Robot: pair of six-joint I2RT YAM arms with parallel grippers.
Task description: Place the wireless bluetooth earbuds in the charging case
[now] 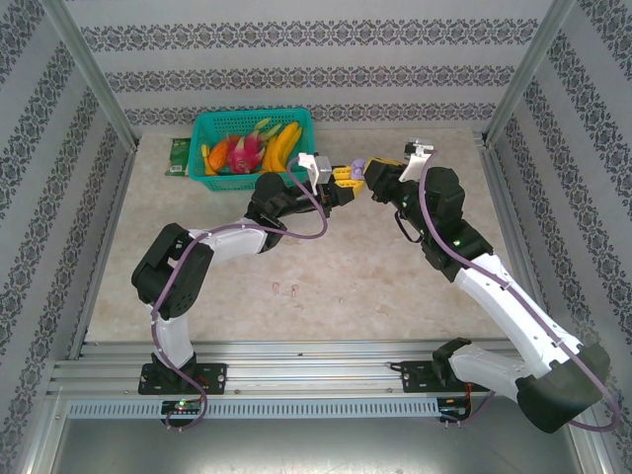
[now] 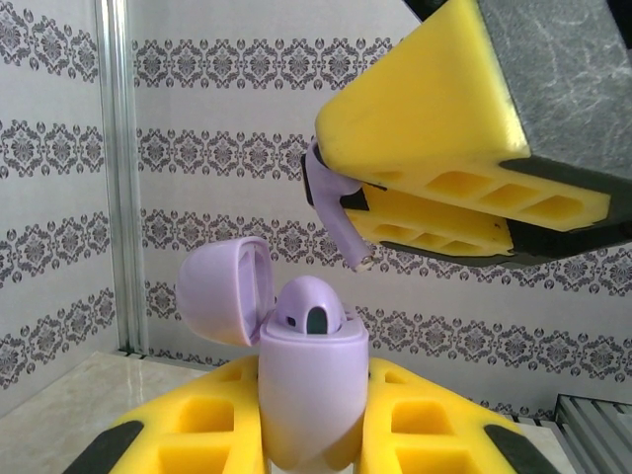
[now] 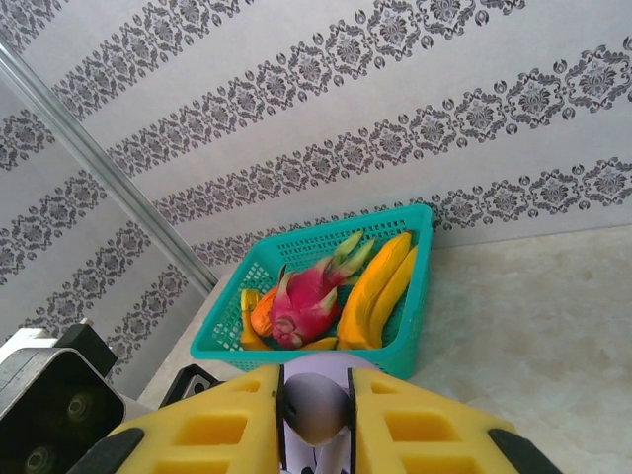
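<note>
Teal fruit basket point(image 3: 420, 286) — by the back wall point(image 3: 296, 118)

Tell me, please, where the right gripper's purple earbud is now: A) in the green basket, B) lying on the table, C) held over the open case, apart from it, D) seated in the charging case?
C: the right gripper pinches the purple earbud, stem down, above the open charging case, with a clear gap between them.
</note>
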